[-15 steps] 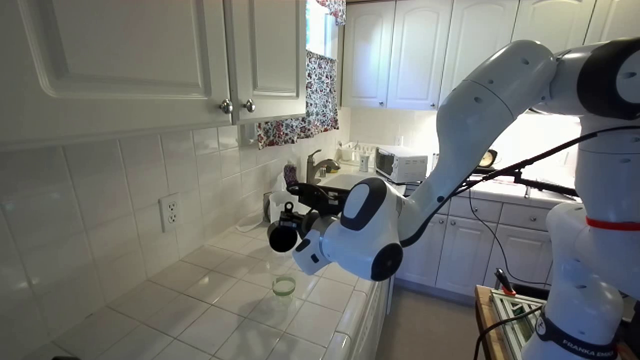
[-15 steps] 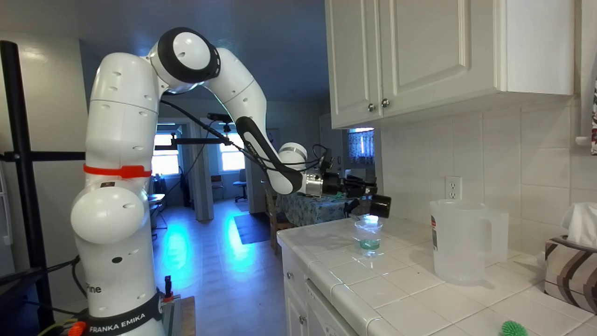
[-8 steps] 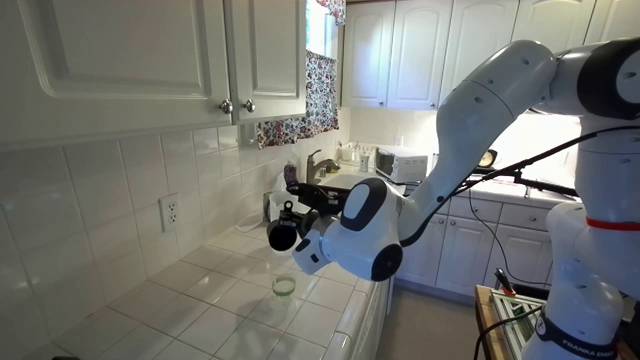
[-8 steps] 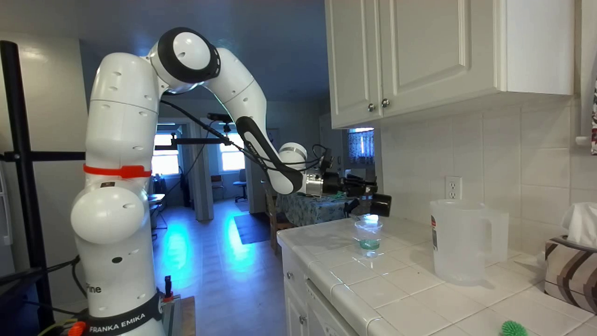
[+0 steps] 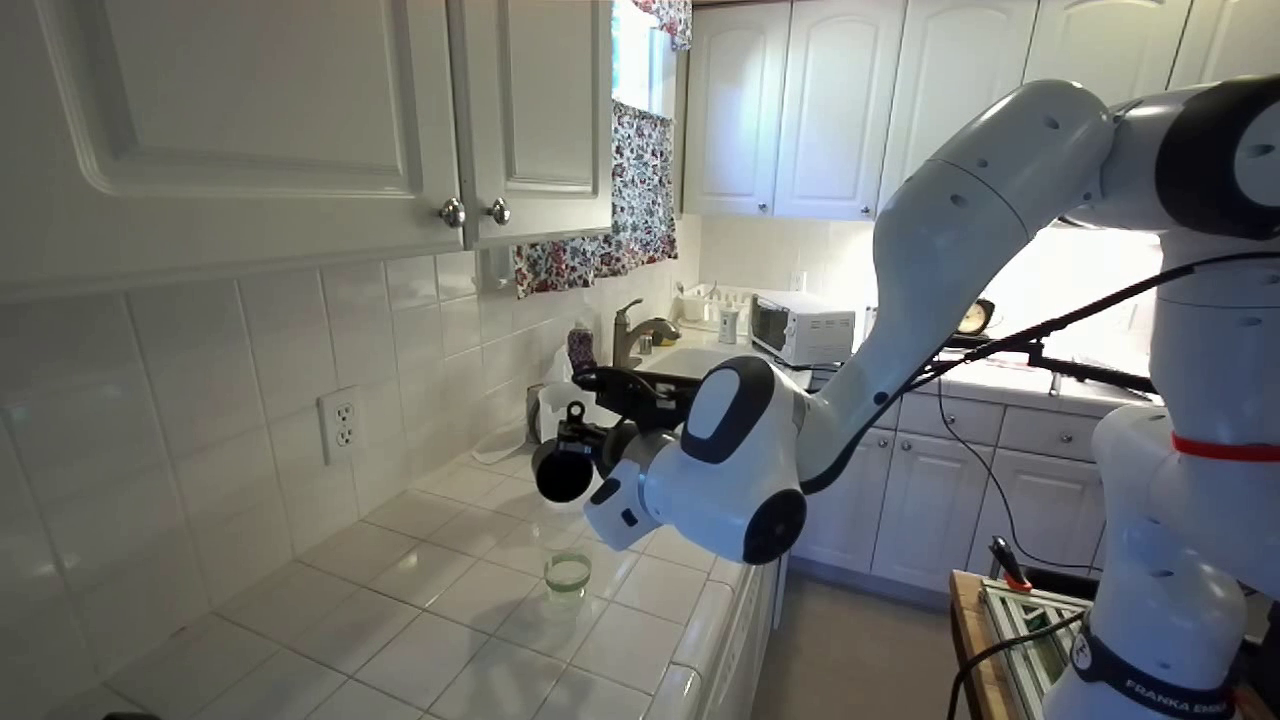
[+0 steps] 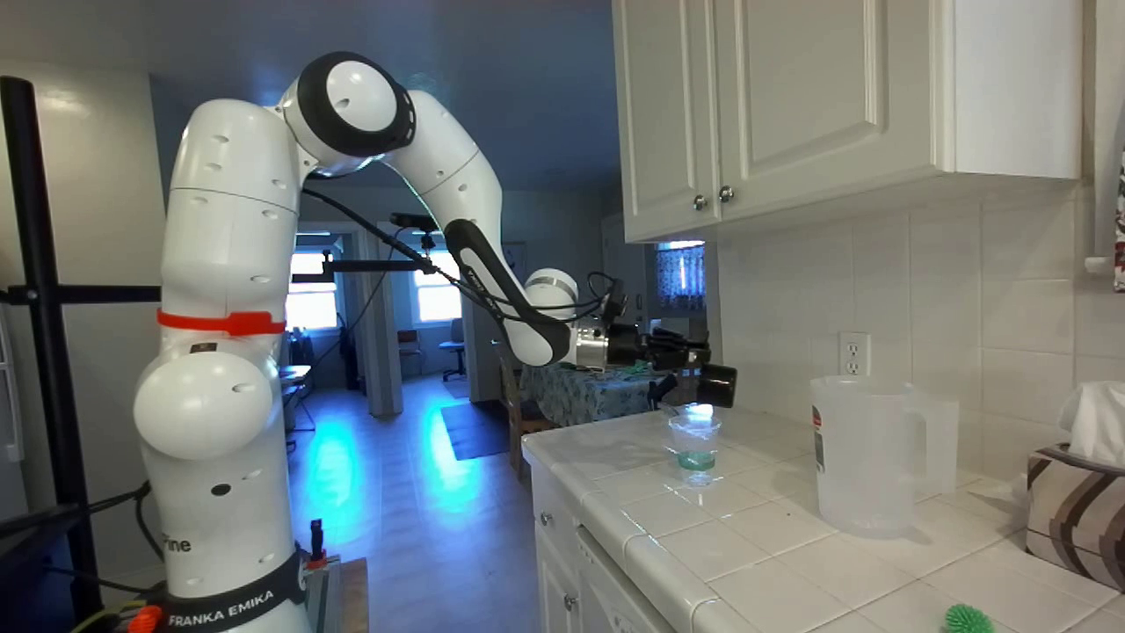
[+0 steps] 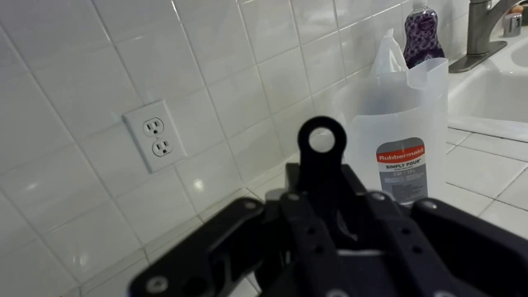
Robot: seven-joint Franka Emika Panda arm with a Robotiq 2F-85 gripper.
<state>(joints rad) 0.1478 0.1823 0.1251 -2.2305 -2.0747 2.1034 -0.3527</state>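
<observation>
Gripper [image 7: 321, 175] was clamped on blk. cup [image 6: 717, 387] | ext. view: clr. tumbler [image 6: 695, 444] noted at 6 o'clock | knock judged poss. if lowered

Blk cup [image 6: 718, 387] w/ ring-ended handle [image 7: 321, 167], tilted, clamped in jaws abv tiled ctr [image 6: 765, 545].

From here I read my gripper [image 7: 321, 178] as matt, the black cup [image 6: 718, 387] as smooth plastic with a slight sheen. Surface [image 6: 747, 563]: glossy glazed tile. Pitcher [image 6: 866, 466]: frosted, translucent plastic. Clear cup [image 6: 694, 442]: shiny, plastic or glass, I can't tell. Faucet [image 7: 479, 31]: brushed metal. Cabinet knobs [image 5: 453, 212]: polished metal. Curtain [image 5: 645, 185]: cloth. Tissue [image 6: 1099, 426]: thin, soft paper. Green piece [image 6: 967, 619]: rough, knobbly.
</observation>
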